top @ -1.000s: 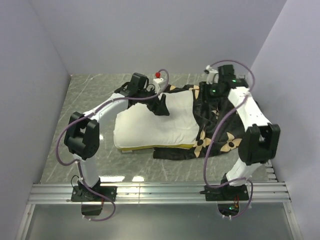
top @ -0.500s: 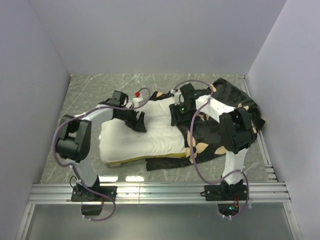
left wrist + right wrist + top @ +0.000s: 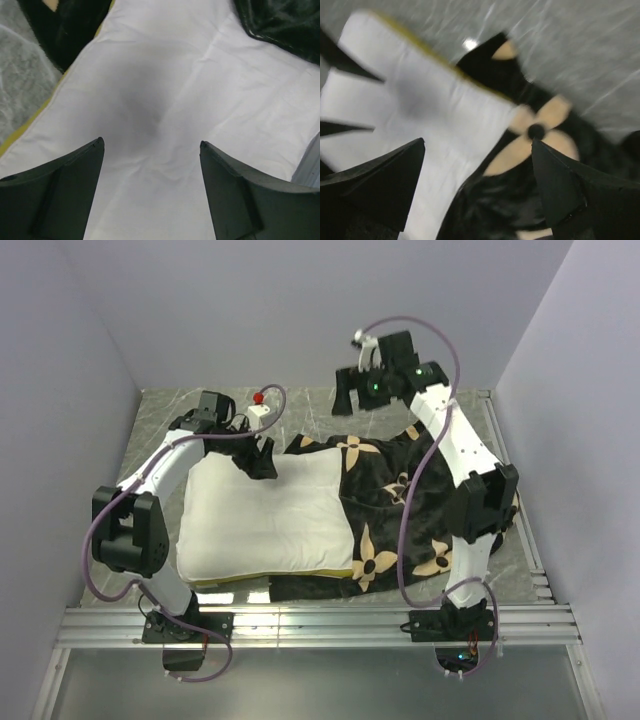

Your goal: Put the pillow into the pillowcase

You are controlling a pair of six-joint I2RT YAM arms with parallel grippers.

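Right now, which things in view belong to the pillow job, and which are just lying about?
Belongs to the job:
soft white rectangular pillow
black velvety pillowcase with tan flowers

Just there:
grey marbled table top
metal rail along the near edge

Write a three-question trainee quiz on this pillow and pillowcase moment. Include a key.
1. True or false: the pillow sits fully inside the pillowcase.
2. Multiple choice: the right gripper is A) shut on the pillowcase, B) open, up above the fabric, C) pressing on the pillow.
3. Short answer: what lies directly beneath the left gripper?
Key: 1 false, since in the top view the pillow's left part lies bare. 2 B. 3 the white pillow.
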